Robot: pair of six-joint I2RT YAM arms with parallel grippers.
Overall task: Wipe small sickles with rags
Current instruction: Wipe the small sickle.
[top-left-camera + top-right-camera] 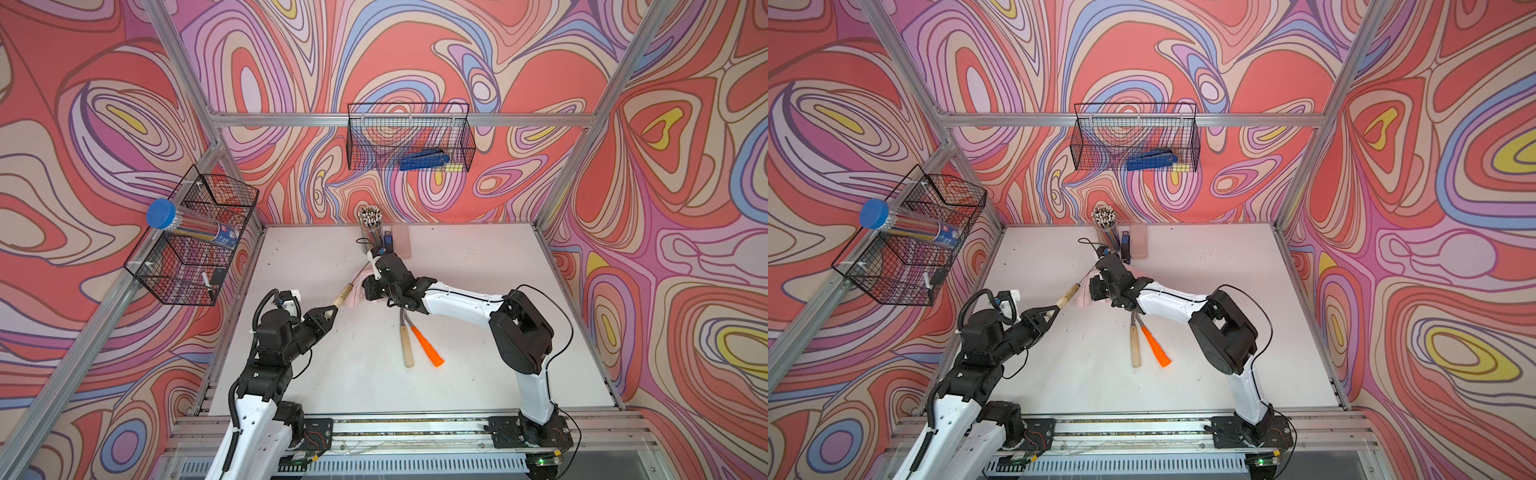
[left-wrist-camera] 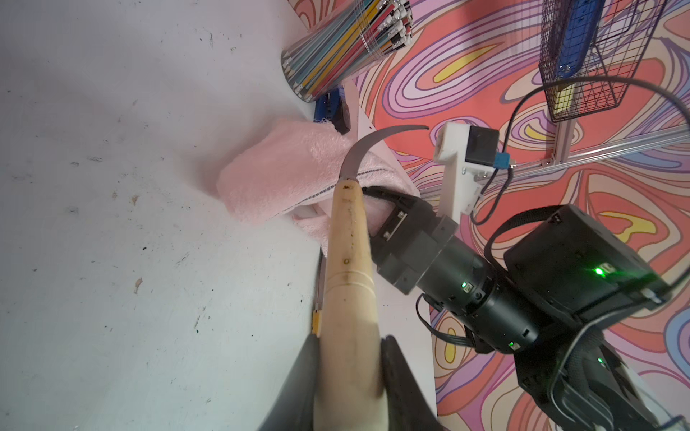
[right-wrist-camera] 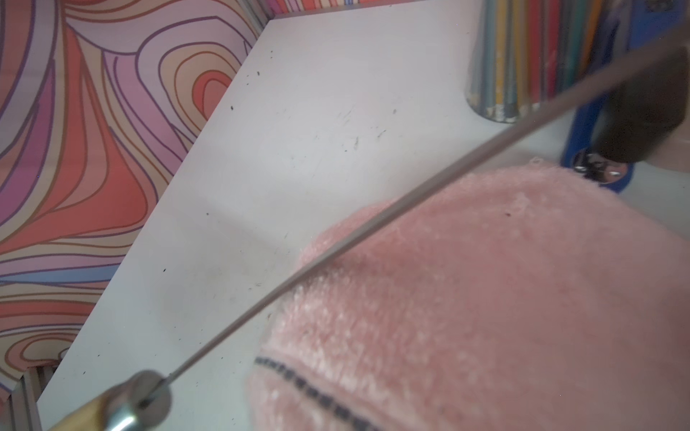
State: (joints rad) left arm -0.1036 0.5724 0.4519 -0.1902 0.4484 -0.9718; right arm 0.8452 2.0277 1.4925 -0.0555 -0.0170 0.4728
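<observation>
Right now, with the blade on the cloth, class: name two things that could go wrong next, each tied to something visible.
The left hand grips the held sickle only at its handle's butt; pressure from the rag could twist it loose.
The tip of its blade looks close to the pencil cup; a long stroke might knock it over.

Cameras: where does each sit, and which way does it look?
Both top views: high in front, looking down on the table; left arm and right arm show.
Left wrist: on left arm, looking along the left gripper holding a sickle; right arm shows.
Right wrist: on right arm, facing pink rag and sickle blade; no arm clearly shows.
Wrists share: sickle, rag, pencil cup.
</observation>
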